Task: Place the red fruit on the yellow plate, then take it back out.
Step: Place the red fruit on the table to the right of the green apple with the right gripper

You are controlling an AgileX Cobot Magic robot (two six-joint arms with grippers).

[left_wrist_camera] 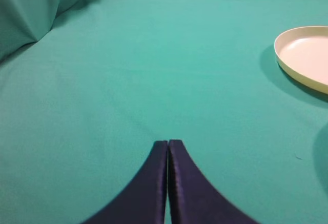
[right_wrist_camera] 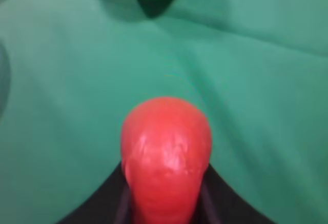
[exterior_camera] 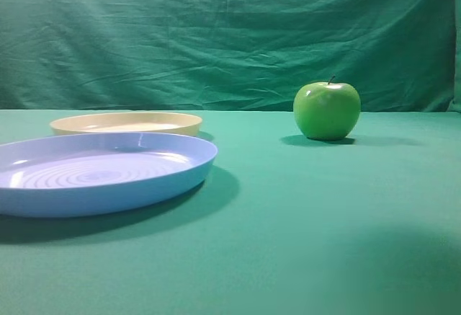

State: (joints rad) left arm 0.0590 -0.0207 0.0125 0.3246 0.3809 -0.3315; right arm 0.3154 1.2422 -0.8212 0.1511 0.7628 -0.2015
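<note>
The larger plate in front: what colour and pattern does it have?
Light blue, with concentric rings in its base; the exterior high view shows it best.

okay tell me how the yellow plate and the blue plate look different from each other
The blue plate is light blue, while the yellow plate is pale cream-yellow. In the exterior high view the blue plate looks larger and sits nearer the camera, partly hiding the yellow plate behind it. The blue plate has concentric rings on its floor; the yellow plate's floor looks plain in the left wrist view. Both are shallow, round, low-rimmed, and hold nothing.
</note>
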